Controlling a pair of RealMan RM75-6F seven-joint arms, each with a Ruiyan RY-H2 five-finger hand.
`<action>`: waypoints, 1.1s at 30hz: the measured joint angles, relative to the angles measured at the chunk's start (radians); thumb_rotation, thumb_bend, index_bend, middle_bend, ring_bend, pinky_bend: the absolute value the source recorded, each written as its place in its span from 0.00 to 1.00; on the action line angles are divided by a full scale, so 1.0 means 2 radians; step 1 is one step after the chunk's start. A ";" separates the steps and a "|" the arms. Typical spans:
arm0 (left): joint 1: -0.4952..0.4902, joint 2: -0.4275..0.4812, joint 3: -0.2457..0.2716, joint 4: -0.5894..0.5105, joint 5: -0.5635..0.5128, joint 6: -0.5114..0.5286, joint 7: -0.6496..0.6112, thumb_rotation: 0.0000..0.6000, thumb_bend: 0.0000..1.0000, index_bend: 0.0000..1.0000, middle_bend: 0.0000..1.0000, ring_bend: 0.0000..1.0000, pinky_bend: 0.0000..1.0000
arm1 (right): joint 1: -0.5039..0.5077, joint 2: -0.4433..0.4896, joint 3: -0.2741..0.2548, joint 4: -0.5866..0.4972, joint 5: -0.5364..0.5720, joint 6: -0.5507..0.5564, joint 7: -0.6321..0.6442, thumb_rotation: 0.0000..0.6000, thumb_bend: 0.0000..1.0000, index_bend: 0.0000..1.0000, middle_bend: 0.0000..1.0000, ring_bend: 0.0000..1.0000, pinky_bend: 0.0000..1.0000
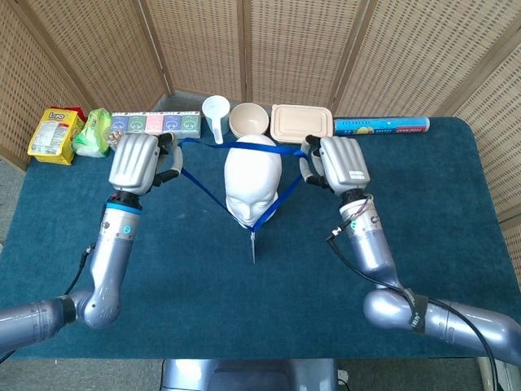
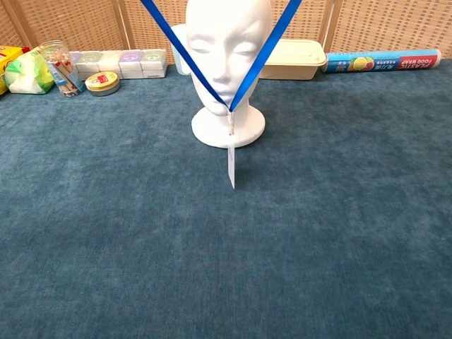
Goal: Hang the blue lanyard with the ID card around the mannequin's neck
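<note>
The white foam mannequin head (image 1: 252, 189) stands upright on its round base on the blue bench (image 1: 456, 244), and everything else is set out around it. The left hand (image 1: 138, 161) is raised just to one side of the head's crown and the right hand (image 1: 335, 163) just to the other, each with its fingers curled around the ribbon of the blue lanyard (image 1: 195, 186). Held apart like this, they keep the loop wide enough to clear the skull. The rear stretch of ribbon runs taut between the hands across the back of the crown, while the two front strands slope down past the cheeks and meet in a V below the chin. There the ID card (image 2: 231, 167) hangs edge-on in front of the base, clear of the bench, its face too thin in view to read. The loop looks to be over the head but not yet down at neck level, so the remaining job seems to be lowering the rear stretch behind the head and letting go. Behind the head, along the far edge, stand a white measuring cup (image 1: 216, 115), a bowl (image 1: 249, 120) and a lidded food container (image 1: 301, 124), none touching it.
</note>
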 measured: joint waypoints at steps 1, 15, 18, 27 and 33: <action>-0.002 -0.002 0.000 0.005 -0.002 -0.001 -0.001 0.81 0.58 0.69 1.00 1.00 1.00 | 0.003 -0.001 -0.001 0.006 0.003 -0.002 0.000 1.00 0.58 0.72 0.89 1.00 1.00; -0.030 -0.041 0.002 0.080 -0.018 -0.014 -0.006 0.82 0.57 0.69 1.00 1.00 1.00 | 0.034 -0.022 -0.025 0.083 0.008 -0.025 0.012 1.00 0.58 0.72 0.89 1.00 1.00; -0.035 -0.049 0.003 0.100 -0.022 -0.018 -0.007 0.83 0.56 0.69 1.00 1.00 1.00 | 0.043 -0.030 -0.029 0.103 0.011 -0.033 0.012 1.00 0.58 0.72 0.89 1.00 1.00; -0.049 -0.073 0.005 0.147 -0.025 -0.029 -0.013 0.82 0.56 0.69 1.00 1.00 1.00 | 0.071 -0.050 -0.037 0.155 0.031 -0.059 0.009 1.00 0.58 0.72 0.89 1.00 1.00; -0.057 -0.084 0.012 0.165 -0.027 -0.036 -0.003 0.83 0.55 0.69 1.00 1.00 1.00 | 0.082 -0.057 -0.044 0.181 0.046 -0.075 0.005 1.00 0.58 0.72 0.89 1.00 1.00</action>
